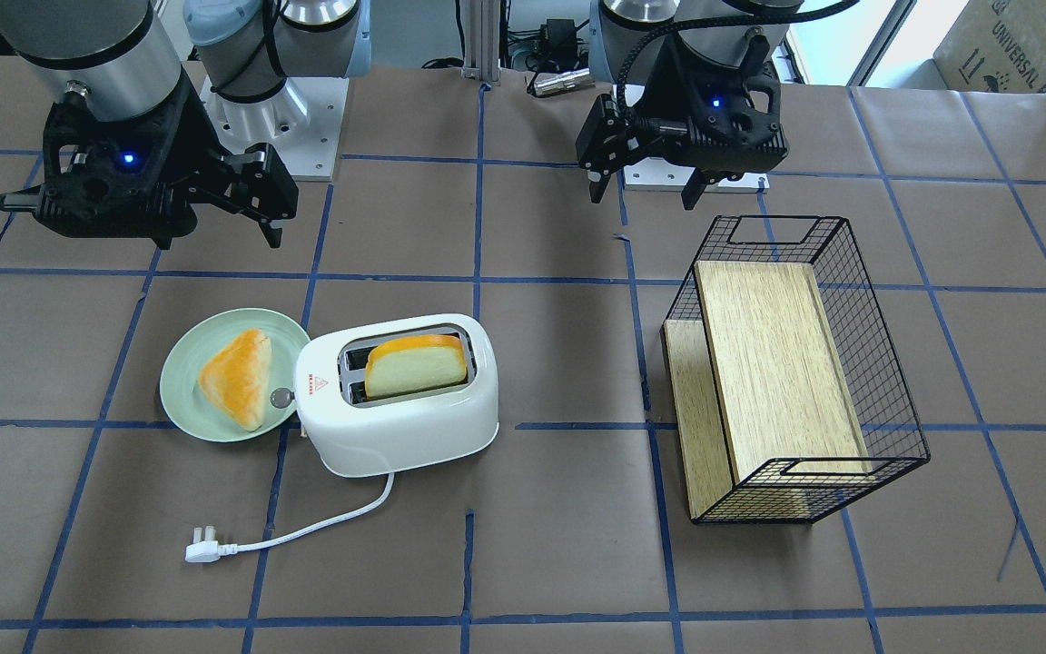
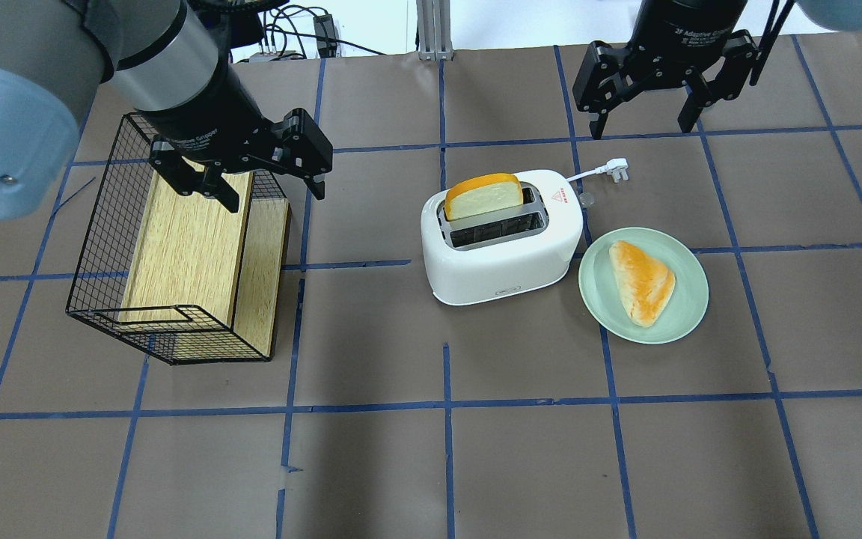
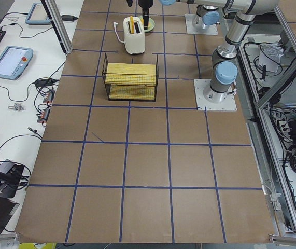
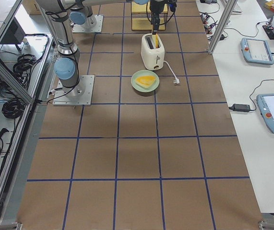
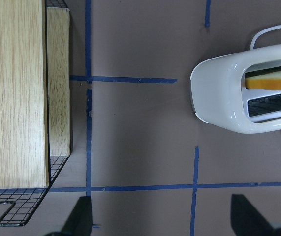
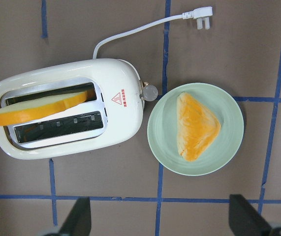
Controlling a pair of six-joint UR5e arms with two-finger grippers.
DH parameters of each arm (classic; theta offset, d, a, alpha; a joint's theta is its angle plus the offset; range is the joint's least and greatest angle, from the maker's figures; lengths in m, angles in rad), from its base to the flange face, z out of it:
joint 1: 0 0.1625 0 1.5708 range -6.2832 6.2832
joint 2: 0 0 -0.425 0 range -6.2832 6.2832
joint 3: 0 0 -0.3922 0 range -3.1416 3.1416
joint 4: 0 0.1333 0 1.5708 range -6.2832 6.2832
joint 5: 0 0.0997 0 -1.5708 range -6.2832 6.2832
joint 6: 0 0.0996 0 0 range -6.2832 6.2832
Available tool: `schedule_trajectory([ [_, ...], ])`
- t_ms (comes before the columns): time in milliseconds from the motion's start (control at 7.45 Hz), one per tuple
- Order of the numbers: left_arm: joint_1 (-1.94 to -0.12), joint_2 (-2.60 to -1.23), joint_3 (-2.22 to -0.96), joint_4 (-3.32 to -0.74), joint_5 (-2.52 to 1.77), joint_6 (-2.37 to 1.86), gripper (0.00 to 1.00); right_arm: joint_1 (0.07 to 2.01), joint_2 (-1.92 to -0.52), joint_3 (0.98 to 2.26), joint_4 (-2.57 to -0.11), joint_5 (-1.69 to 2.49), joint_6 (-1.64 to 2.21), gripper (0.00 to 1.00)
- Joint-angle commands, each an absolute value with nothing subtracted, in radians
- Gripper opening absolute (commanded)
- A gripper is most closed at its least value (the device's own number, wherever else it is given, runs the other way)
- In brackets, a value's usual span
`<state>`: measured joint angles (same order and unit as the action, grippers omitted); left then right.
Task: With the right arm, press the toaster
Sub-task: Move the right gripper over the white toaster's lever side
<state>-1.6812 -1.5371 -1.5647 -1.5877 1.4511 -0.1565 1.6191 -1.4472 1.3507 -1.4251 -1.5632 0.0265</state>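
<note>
Probably no trouble from left jaws, spread above wire basket (image 2: pixel 94 247) well left of toaster (image 2: pixel 502 254). Off-centre push could skid or tip toaster, clip bread slice (image 2: pixel 482 196) standing in its far slot, or bump plate (image 2: pixel 689 299) just right of it. Right jaws spread, behind-right of toaster, not touching. Toaster mid-counter (image 2: pixel 446 464): white, rounded, 2 slots, grey knob (image 6: pixel 150 92), plug (image 2: pixel 616 169) lying loose.

White toaster (image 1: pixel 396 436), apparently grey knob (image 1: pixel 281 397), mint-green plate (image 1: pixel 180 386)
</note>
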Motion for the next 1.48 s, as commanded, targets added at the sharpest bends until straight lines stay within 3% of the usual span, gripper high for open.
schedule_trajectory([
  [0,-1.681,-1.537,-1.565,-1.588,1.451,-0.156,1.0,1.614,-1.439,1.35,-1.428,-1.559,-0.019,0.87],
  [134,-1.681,-1.537,-1.565,-1.588,1.451,-0.156,1.0,1.612,-1.428,1.348,-1.437,-1.559,-0.091,0.37],
  [268,-1.681,-1.537,-1.565,-1.588,1.451,-0.156,1.0,1.615,-1.428,1.347,-1.468,-1.559,-0.233,0.2],
  [537,-1.681,-1.537,-1.565,-1.588,1.451,-0.156,1.0,1.612,-1.425,1.35,-1.514,-1.587,-0.705,0.13],
  [1341,-1.681,-1.537,-1.565,-1.588,1.451,-0.156,1.0,1.6,-1.318,1.351,-1.611,-1.489,-1.375,0.12],
])
